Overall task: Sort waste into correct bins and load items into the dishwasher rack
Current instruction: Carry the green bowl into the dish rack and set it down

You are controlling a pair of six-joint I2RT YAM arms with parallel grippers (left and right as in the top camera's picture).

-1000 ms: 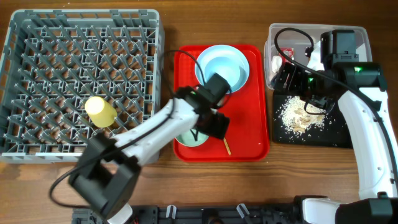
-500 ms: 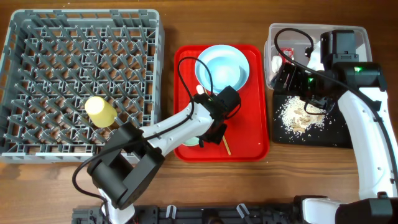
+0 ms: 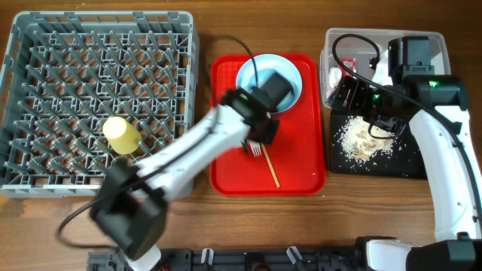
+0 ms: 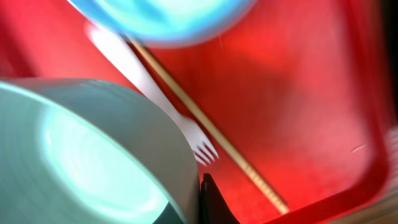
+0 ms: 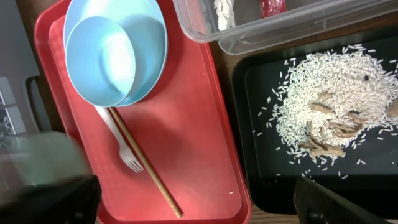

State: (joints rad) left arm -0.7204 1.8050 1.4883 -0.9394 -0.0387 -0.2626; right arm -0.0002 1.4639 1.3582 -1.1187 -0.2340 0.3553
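Over at the left, the dishwasher rack (image 3: 45, 45) held only the yellow cup (image 3: 120, 135). Above the red tray (image 3: 301, 169), the left claw (image 3: 260, 134) pinched the pale green bowl (image 4: 93, 155) by its rim. Loading looked to be in hand, and next the bowl needed carrying leftward onto the pegs. The right claw (image 5: 199, 205) hung spread and empty over the black tray (image 3: 399, 162).

Red tray (image 5: 186, 124), centre: moulded plastic, glossy, with highlights.
Pale blue bowl (image 5: 102, 59) and pale blue plate (image 5: 152, 37), upper left: smooth, soft sheen.
Pale green bowl (image 4: 93, 155), lower left: smooth, glossy inside.
Fork (image 5: 114, 138): white plastic, smooth.
Chopsticks (image 5: 147, 165): bare pale wood, matt.
Clear tub (image 5: 280, 34), top: transparent plastic, shiny.
Black tray (image 5: 255, 168), right: matt.
Food leftovers (image 5: 323, 106): dry, grainy, rough.
Dishwasher rack (image 3: 98, 16), upper left: grey plastic, dull.
Yellow cup (image 3: 120, 134): smooth.
Table (image 3: 263, 22): brown wood grain, satin.
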